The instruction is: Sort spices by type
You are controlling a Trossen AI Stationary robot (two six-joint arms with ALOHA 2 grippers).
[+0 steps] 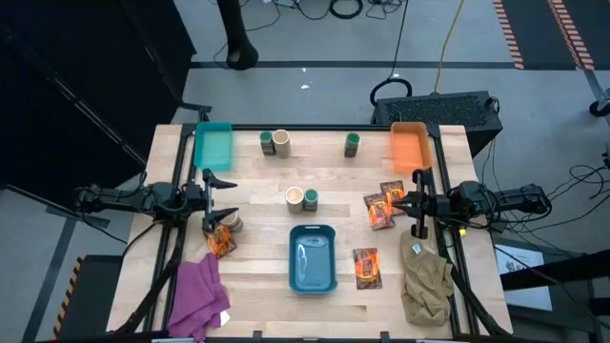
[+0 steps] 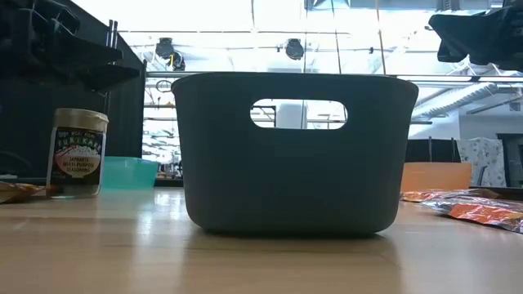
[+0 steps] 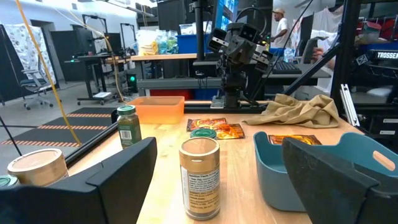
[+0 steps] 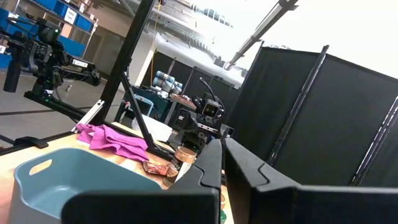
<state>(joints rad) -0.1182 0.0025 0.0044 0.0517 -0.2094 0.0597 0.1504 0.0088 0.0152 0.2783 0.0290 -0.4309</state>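
Spices stand scattered on the wooden table. A cream-topped jar (image 1: pixel 294 197) and a green jar (image 1: pixel 311 199) stand together at the centre, another such pair (image 1: pixel 274 142) and a lone green jar (image 1: pixel 352 143) near the far edge. One cream-topped jar (image 1: pixel 232 225) stands beside an orange packet (image 1: pixel 220 242) on the left. Three packets (image 1: pixel 379 210) (image 1: pixel 391 190) (image 1: pixel 366 268) lie on the right. My left gripper (image 1: pixel 224 197) is open, level above the table's left side, pointing at the centre jar (image 3: pixel 199 177). My right gripper (image 1: pixel 408 198) (image 4: pixel 222 144) is shut, raised beside the right-hand packets.
A blue-grey bin (image 1: pixel 313 257) (image 2: pixel 294 155) stands at the near centre. A teal tray (image 1: pixel 213 145) sits at the far left, an orange tray (image 1: pixel 410 148) at the far right. A purple cloth (image 1: pixel 195 295) lies near left, a khaki cloth (image 1: pixel 426 283) near right.
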